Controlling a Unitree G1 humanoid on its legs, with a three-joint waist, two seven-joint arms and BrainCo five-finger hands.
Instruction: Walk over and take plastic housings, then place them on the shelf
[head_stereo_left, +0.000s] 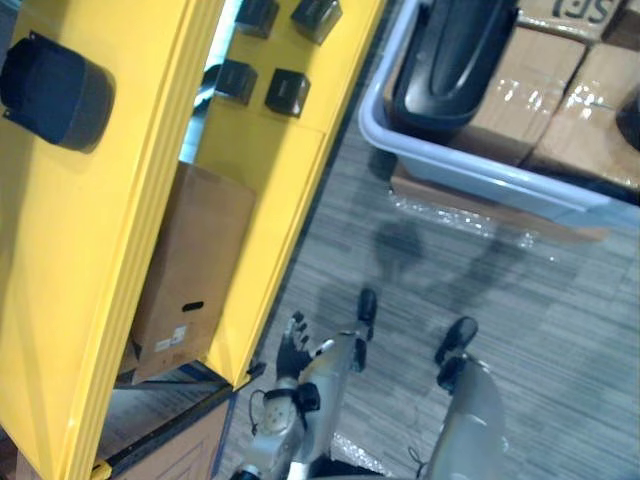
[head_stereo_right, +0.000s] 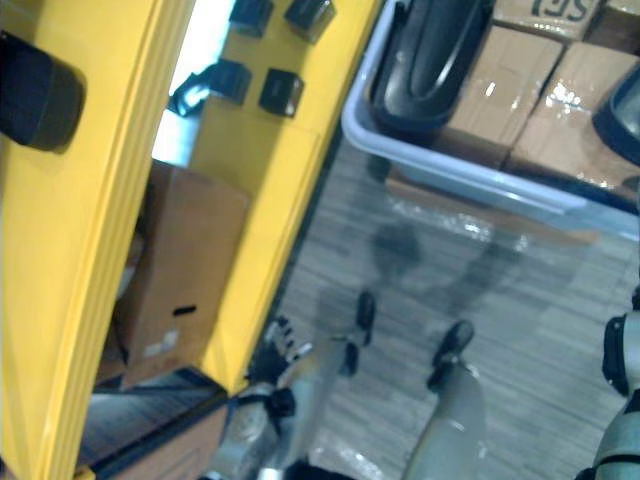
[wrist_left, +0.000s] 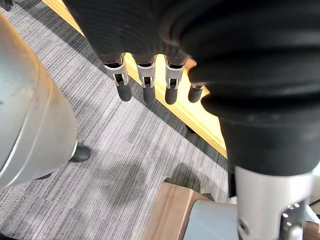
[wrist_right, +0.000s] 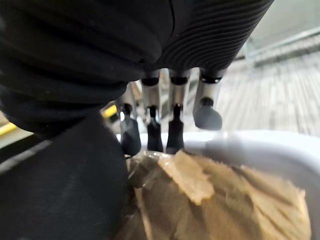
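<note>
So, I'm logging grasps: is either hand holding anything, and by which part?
Nothing is held. The left hand hangs open over the carpet; the right hand has straight fingers above the grey bin, not curled round the black housing.

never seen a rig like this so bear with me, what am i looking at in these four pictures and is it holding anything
This is a walking humanoid robot. The two eye views look down from its head; each wrist view looks along one hand. On its left stands a yellow shelf carrying black plastic housings, with a cardboard box below. Ahead, a grey bin holds a large black housing. The left hand hangs open over the carpet; the right hand is open above a pale bin rim. Neither holds anything.
</note>
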